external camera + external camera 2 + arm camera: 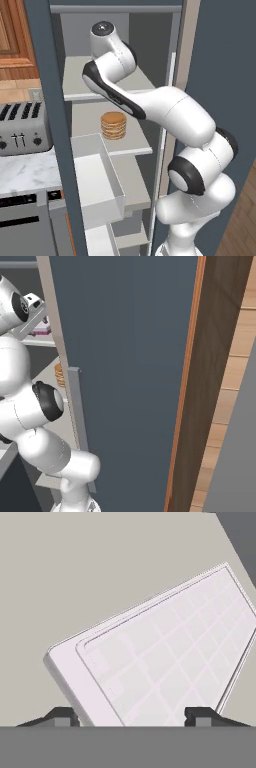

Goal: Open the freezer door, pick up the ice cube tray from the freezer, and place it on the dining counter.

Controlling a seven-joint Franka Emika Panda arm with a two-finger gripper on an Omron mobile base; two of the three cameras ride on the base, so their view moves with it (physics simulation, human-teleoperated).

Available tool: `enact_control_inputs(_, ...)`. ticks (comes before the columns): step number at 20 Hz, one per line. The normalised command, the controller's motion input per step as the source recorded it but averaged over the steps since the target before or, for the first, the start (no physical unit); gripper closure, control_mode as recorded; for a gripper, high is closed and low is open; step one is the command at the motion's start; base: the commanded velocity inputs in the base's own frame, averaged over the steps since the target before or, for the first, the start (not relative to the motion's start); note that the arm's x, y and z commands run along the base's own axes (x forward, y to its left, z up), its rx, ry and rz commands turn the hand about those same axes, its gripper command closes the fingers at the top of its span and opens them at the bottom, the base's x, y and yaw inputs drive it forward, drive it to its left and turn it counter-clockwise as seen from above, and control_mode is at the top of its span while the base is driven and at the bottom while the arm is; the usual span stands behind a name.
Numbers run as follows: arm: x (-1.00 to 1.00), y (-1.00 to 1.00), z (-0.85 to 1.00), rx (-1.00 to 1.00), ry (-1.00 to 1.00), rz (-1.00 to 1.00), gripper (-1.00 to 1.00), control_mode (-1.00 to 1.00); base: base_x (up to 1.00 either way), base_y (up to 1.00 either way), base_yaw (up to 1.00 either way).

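Seen from the hand camera, the gripper (131, 717) sits low over the ice cube tray (160, 657), its two dark fingertips (62, 716) standing one on each side of the tray's near edge; whether the pads actually touch the tray cannot be told, so neither can it be said whether the hand is free or gripping. The pale pink-white tray lies flat and askew on a light grey shelf (100, 572) inside the freezer (95, 30), its grid of shallow cells facing up, one far corner reaching toward a dark wall at the upper right. In the left base view, the white arm (165, 110) rises from the lower right and bends into the open compartment, its wrist up at the top shelf. Below it a round stack of tan pancakes (113, 125) stands on the middle shelf, near the front edge, with white boxy door bins (97, 175) to the lower left. Beyond the freezer's slate-grey side, a toaster (22, 127) rests on a marble worktop (25, 172). In the right base view, the closed door next to the open freezer compartment fills the middle.
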Motion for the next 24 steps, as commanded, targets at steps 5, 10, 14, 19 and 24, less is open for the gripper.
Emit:
enact_control_inputs(5, 0.00, 0.00, -0.11, -0.01, -0.02, 0.00, 1.00, -1.00, 0.00, 0.00, 0.00)
enact_control_inputs(10, 0.00, 0.00, 0.00, 0.00, 0.00, 0.00, 1.00, -1.00, 0.00, 0.00, 0.00)
enact_control_inputs(14, -0.03, 0.00, 0.00, 0.00, 0.00, 0.00, 1.00, -1.00, 0.00, 0.00, 0.00)
enact_control_inputs(19, -0.33, -0.01, 0.00, 0.00, 0.00, 0.00, 1.00, -1.00, 0.00, 0.00, 0.00)
enact_control_inputs(24, -0.57, 0.00, 0.00, 0.00, 0.00, 0.02, 1.00, -1.00, 0.00, 0.00, 0.00)
